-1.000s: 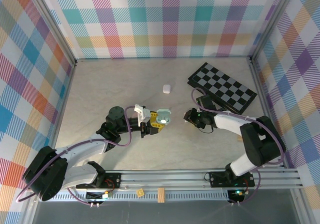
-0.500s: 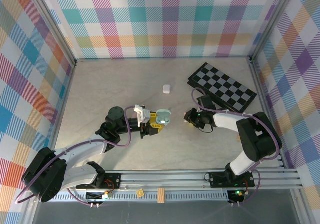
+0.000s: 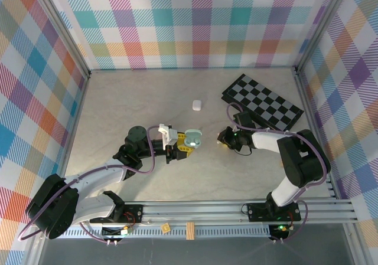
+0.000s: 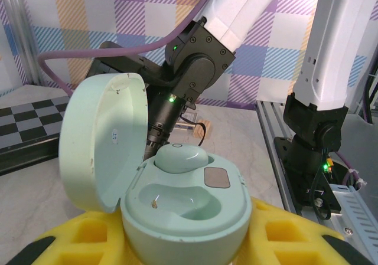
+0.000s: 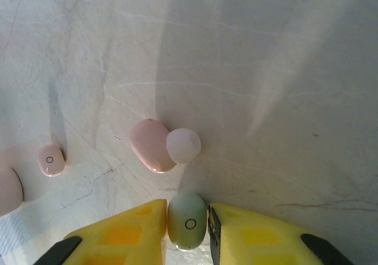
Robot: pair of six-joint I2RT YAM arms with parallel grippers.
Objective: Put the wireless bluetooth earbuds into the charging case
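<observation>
**Mint earbud pinched right of worktop centre**

The right gripper (image 3: 224, 138) is seen clamped on a mint earbud (image 5: 188, 222) lying on the worktop (image 3: 142, 100). At centre, the open charging case (image 4: 183, 203) is held lid-up, gripped by the left gripper (image 3: 181, 145).

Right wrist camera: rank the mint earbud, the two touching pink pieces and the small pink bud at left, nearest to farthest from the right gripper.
1. mint earbud, between the fingers of the right gripper.
2. oblong pink piece and pale round piece, just ahead, touching each other; too close to call.
3. small pink bud, far left.
</observation>
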